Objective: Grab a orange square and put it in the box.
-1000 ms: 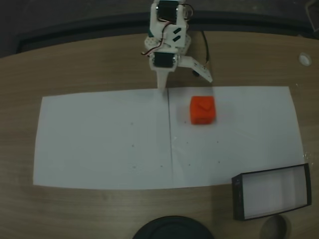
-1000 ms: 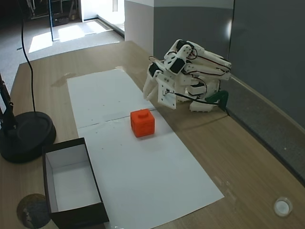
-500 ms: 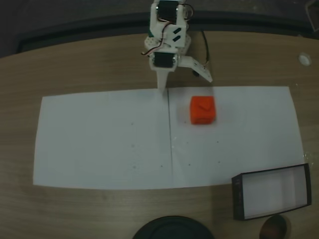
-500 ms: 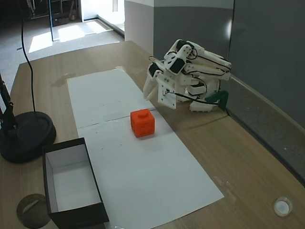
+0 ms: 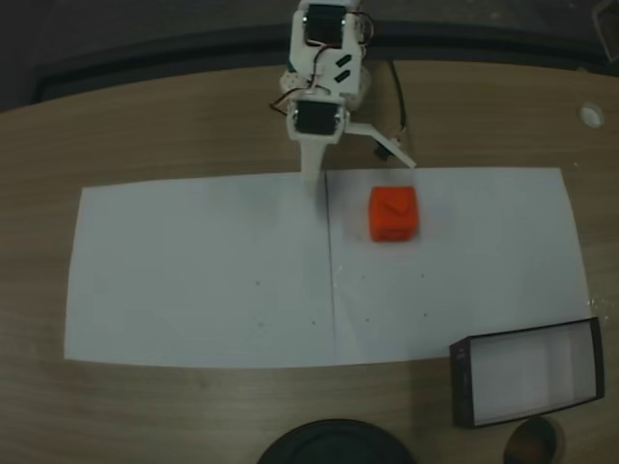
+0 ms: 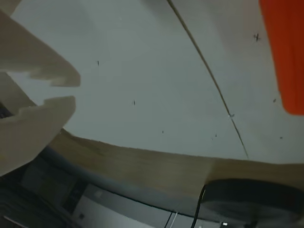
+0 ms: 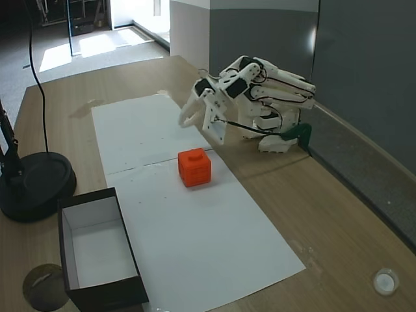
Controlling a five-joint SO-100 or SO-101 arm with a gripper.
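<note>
A wooden table is covered by white paper creased down the middle, a black disc with a cable is placed off the paper's edge, and a small white cap is seen well apart.

Bare white paper lies open around the orange square.
</note>
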